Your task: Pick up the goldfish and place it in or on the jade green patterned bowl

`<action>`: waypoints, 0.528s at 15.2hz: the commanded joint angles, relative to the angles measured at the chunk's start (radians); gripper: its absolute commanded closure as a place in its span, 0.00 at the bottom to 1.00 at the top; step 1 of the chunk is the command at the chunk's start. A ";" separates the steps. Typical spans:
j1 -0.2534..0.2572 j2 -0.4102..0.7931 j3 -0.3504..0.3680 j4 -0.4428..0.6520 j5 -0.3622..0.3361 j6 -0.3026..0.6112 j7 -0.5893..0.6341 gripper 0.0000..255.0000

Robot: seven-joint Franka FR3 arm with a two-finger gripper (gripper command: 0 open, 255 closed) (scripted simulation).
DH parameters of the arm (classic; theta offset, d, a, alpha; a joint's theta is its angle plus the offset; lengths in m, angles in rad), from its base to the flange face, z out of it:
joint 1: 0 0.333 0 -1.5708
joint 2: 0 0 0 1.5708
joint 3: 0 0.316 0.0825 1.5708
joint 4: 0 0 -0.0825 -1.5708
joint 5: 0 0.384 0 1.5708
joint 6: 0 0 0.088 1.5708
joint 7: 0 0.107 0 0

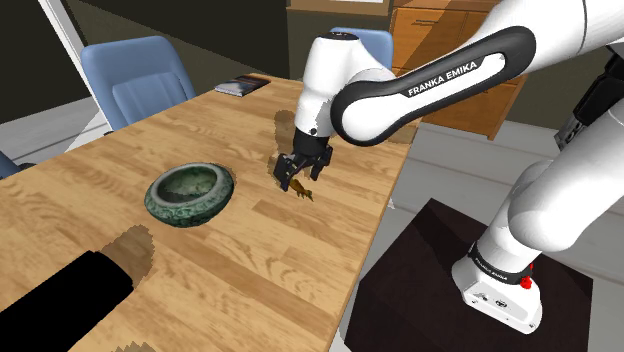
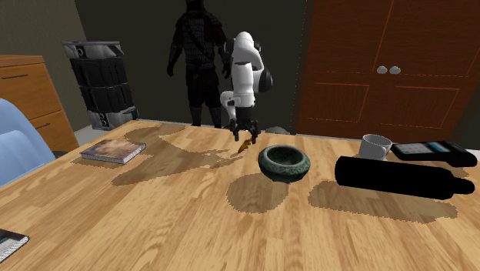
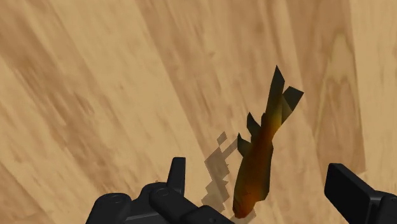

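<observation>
An orange-brown goldfish [image 3: 259,159] lies on the wooden table [image 1: 250,260], its tail pointing away from the hand. My black gripper [image 3: 262,181] hangs low over it, open, one finger on each side of the fish and neither touching it. In the shoulder view the gripper [image 1: 300,176] sits just above the goldfish [image 1: 304,191], and the dark green patterned bowl [image 1: 190,193] stands to that view's left, a short way off. In the second exterior view the goldfish [image 2: 244,144] lies under the gripper [image 2: 245,133], with the bowl [image 2: 284,162] nearer the camera and to the right.
A long black bottle [image 2: 400,177] lies near the bowl, with a white mug [image 2: 375,145] and a dark flat device [image 2: 431,151] behind it. A book [image 2: 113,149] rests at the far side. Blue chairs [image 1: 140,78] line one edge. The table edge [image 1: 385,200] runs well away from the goldfish.
</observation>
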 commanded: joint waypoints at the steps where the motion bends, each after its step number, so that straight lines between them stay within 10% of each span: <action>1: -0.001 0.021 0.008 -0.008 -0.010 0.029 0.009 0.00; 8: -0.002 0.038 0.012 -0.014 -0.017 0.051 0.015 0.00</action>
